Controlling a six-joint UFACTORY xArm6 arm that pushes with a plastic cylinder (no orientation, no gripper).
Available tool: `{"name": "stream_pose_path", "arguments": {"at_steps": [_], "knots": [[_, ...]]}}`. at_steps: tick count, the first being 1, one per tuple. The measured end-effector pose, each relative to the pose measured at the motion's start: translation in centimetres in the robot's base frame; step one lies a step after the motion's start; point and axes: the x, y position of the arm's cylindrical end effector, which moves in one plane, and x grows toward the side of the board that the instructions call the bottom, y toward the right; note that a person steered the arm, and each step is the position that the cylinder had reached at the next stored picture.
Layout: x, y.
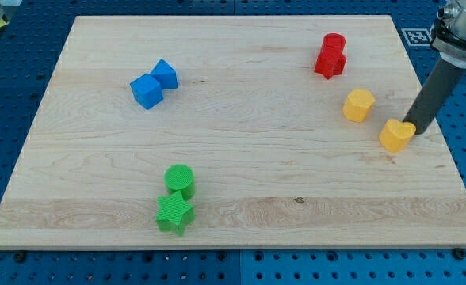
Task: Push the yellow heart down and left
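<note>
The yellow heart lies near the board's right edge, at mid height. My tip is at the heart's upper right side, touching it or nearly so. The dark rod slants up from there to the view's top right corner. A second yellow block, roughly hexagonal, sits just up and left of the heart, with a small gap between them.
Two red blocks sit together at the top right. Two blue blocks touch at the upper left. A green cylinder and a green star sit together at the bottom centre-left. The wooden board's right edge runs close by the heart.
</note>
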Motion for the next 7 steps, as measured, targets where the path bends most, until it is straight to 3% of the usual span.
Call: {"name": "stream_pose_path", "arguments": {"at_steps": [2,4,6,7], "knots": [[3.4,-2.8],[3.4,-5.8],[0.8,-2.9],[-3.1,-2.1]]}}
